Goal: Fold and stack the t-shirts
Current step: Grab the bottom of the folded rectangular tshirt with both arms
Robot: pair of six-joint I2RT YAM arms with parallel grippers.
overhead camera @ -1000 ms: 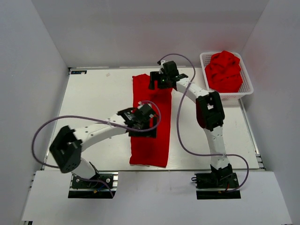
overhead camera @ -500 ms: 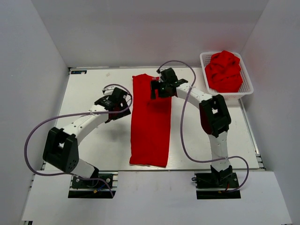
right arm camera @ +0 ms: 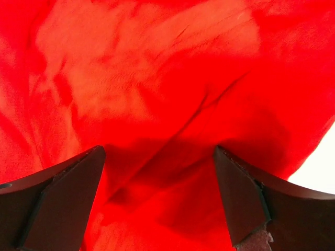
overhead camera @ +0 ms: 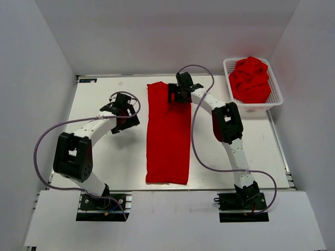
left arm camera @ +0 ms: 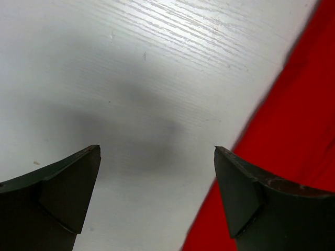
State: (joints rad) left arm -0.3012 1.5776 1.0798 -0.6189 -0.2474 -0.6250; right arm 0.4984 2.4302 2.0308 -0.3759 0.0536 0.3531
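Lying as a long narrow strip, one folded t-shirt [overhead camera: 167, 136] runs down the middle of the bench [overhead camera: 120, 157], from close to the far edge to just before the near edge. Bare bench is free on its left side and also on its right side, up to the right edge. At the far right corner stands a white basket [overhead camera: 276, 97], and a heap of t-shirts [overhead camera: 251, 78] fills it above the rim.

The left claw [left arm camera: 157, 151] is wide open and holds nothing. It hangs above bare bench just beside the left edge of the strip, toward the far end. The right claw [right arm camera: 158, 150] is also wide open, above the far right part of the strip. Only wrinkled red fabric is under it, and I cannot tell if its fingers touch the fabric.

The left arm [overhead camera: 89, 130] bends from its base out to the left, then reaches toward the far side. The right arm [overhead camera: 227, 123] goes from its base toward the far edge and bends left at the elbow.
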